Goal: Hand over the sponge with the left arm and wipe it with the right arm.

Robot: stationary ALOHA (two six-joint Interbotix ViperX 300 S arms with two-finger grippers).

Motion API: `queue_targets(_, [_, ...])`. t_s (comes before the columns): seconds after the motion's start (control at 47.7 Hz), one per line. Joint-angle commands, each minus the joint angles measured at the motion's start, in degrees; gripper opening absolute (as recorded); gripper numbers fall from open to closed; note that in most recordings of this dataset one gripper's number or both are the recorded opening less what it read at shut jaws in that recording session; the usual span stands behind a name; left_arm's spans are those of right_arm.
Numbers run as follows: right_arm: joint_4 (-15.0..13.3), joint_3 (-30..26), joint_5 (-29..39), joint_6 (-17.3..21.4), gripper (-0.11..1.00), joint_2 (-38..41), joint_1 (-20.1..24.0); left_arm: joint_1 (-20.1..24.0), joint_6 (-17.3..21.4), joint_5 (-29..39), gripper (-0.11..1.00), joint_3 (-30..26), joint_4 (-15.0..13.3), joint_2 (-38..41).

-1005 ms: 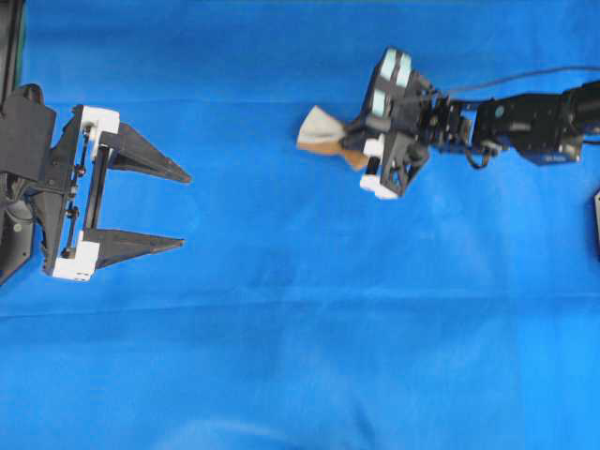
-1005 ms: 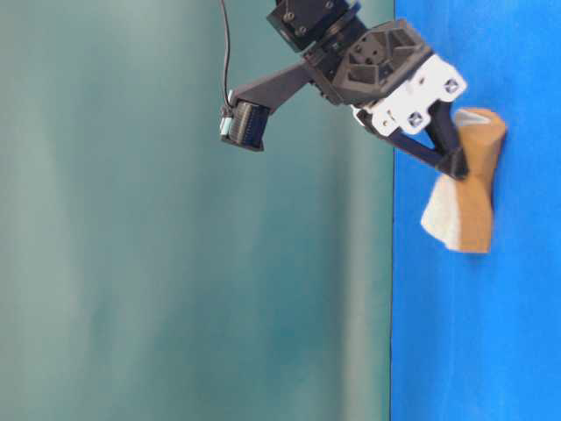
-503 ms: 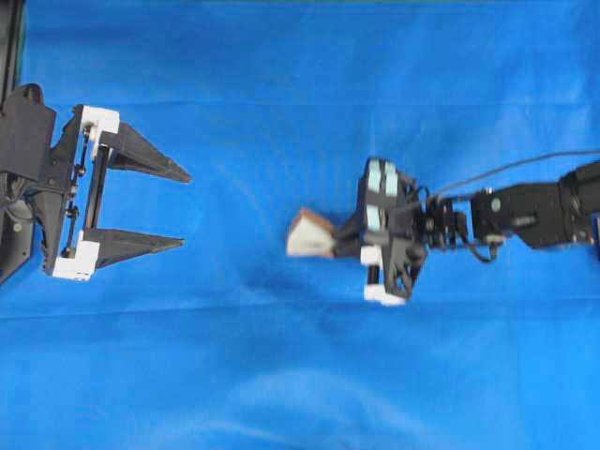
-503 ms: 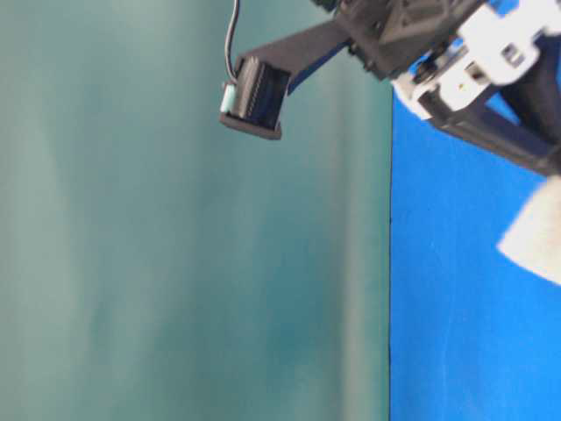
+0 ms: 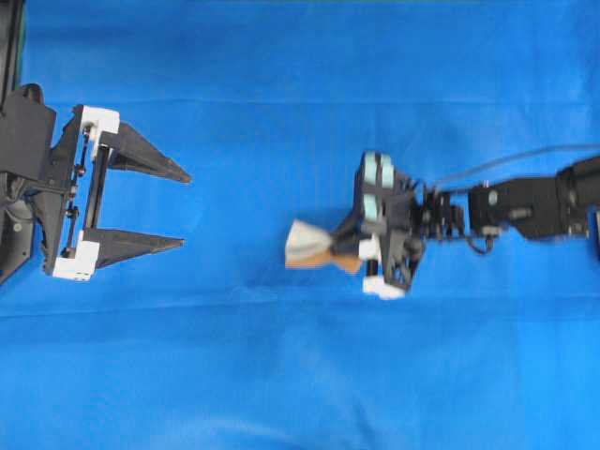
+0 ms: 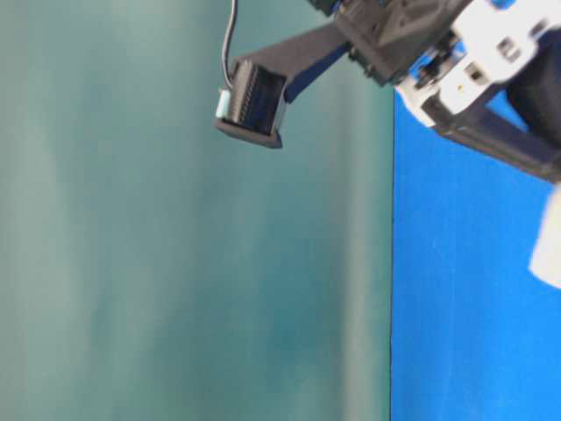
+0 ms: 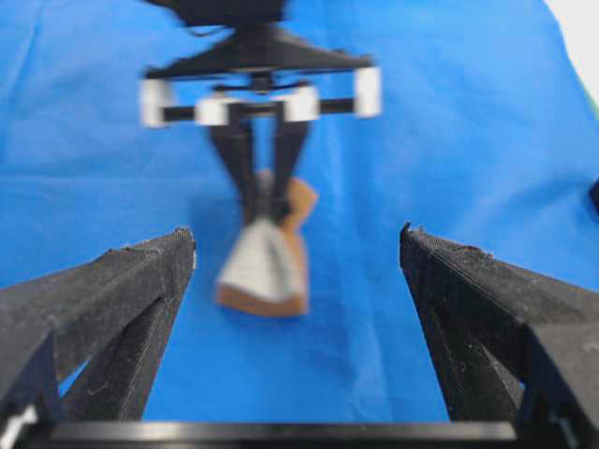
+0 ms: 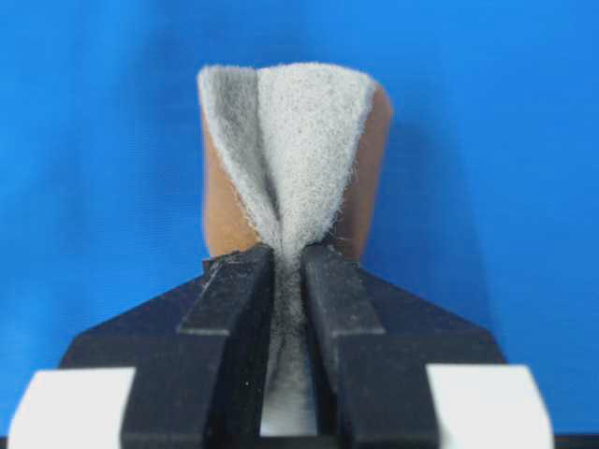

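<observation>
The sponge (image 5: 307, 247) has a grey-white fibrous face over tan foam and is pinched into a fold on the blue cloth near the middle. My right gripper (image 5: 343, 251), with teal patches on its wrist, is shut on the sponge's right end. The right wrist view shows the sponge (image 8: 290, 131) squeezed between both fingers of the right gripper (image 8: 287, 254). My left gripper (image 5: 186, 208) rests at the far left, open and empty, well apart from the sponge. From the left wrist view the sponge (image 7: 267, 262) lies ahead between the spread fingers of the left gripper (image 7: 295, 232). Only a white corner of the sponge (image 6: 548, 250) shows at table level.
A blue cloth (image 5: 281, 375) covers the whole table. The right arm's cable (image 5: 525, 159) trails toward the right edge, where a dark object (image 5: 596, 225) sits. A green backdrop (image 6: 175, 263) fills the left of the table-level view.
The right gripper carried the sponge from the far middle toward the front and slightly left, most of it in the first half second. The left gripper has not moved.
</observation>
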Motion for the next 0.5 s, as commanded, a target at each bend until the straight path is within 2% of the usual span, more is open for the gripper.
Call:
queue_targets(0.0, [-1.3, 0.6, 0.4, -0.3, 0.16, -1.8, -5.2, -0.2, 0.0, -0.4, 0.88, -0.5, -0.1, 0.1])
queue_targets(0.105, [-3.2, 0.9, 0.1, -1.1, 0.16, -2.3, -9.8, -0.2, -0.1, -0.4, 0.88, -0.5, -0.1, 0.1])
queue_targets(0.23, [-4.0, 0.1, -0.1, -2.6, 0.16, -2.3, -14.6, -0.2, -0.1, -0.6, 0.88, -0.5, -0.1, 0.1])
queue_targets(0.482, [-4.0, -0.5, -0.2, -5.0, 0.16, -2.3, -19.4, -0.2, 0.0, -0.6, 0.88, -0.5, -0.1, 0.1])
